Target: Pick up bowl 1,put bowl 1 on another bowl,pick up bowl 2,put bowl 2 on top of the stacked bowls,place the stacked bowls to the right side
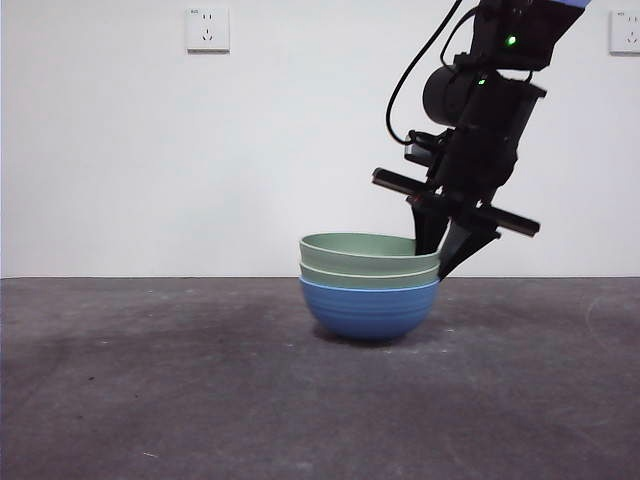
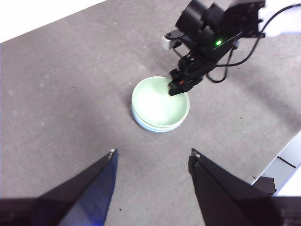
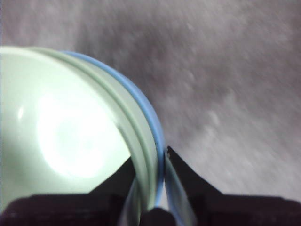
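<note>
The stacked bowls stand on the grey table: the blue ribbed bowl (image 1: 370, 310) at the bottom, with two pale green bowls (image 1: 366, 252) nested in it. My right gripper (image 1: 443, 255) reaches down at the stack's right side. In the right wrist view its jaws (image 3: 149, 154) straddle the rims, one inside the top green bowl (image 3: 61, 132) and one outside the blue rim (image 3: 157, 132), shut on them. My left gripper (image 2: 153, 151) hangs open high above the table and holds nothing, and its view shows the stack (image 2: 157, 106) with the right gripper (image 2: 176, 87) at its rim.
The grey tabletop (image 1: 150, 380) stretches wide to both sides of the stack. A white wall behind it carries two sockets (image 1: 207, 29) (image 1: 625, 32). The table's edge (image 2: 282, 155) shows in the left wrist view, with white furniture beyond it.
</note>
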`<action>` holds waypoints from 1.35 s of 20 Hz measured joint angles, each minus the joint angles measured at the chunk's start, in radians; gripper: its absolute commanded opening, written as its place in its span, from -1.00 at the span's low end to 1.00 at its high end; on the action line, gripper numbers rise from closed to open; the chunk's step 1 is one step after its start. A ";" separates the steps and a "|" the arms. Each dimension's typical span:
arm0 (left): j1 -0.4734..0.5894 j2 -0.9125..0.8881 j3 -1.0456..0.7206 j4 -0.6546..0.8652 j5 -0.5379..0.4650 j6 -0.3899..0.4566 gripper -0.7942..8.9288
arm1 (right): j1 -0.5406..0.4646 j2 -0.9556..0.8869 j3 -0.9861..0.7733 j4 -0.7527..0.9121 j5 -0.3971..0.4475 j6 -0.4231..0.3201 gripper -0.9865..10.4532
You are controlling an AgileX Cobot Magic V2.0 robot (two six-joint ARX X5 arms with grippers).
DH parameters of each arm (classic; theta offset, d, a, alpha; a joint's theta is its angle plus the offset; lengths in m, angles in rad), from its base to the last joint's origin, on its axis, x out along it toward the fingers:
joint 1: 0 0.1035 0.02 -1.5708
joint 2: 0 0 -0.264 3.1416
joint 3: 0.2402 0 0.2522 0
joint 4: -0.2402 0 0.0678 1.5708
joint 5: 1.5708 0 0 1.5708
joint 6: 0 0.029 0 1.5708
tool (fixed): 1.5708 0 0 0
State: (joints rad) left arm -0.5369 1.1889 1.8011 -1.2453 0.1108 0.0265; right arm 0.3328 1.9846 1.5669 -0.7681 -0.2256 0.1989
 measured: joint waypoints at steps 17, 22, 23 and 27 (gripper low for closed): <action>0.000 0.000 0.000 0.003 0.000 0.000 -0.31 | -0.276 -0.124 -0.011 -0.109 0.051 -0.111 -0.85; 0.000 0.000 0.000 0.011 0.000 0.000 -0.31 | -0.274 -0.078 -0.069 -0.064 0.050 -0.118 -0.85; 0.000 0.000 0.000 0.011 0.000 0.000 -0.31 | -0.274 -0.074 -0.076 -0.064 0.048 -0.121 -0.85; 0.000 0.000 0.000 0.013 0.000 0.000 -0.31 | -0.279 -0.075 -0.077 -0.060 0.044 -0.128 -0.85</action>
State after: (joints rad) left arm -0.5369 1.1889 1.8011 -1.2327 0.1108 0.0261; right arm 0.0536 1.9099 1.4899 -0.8284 -0.1814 0.0708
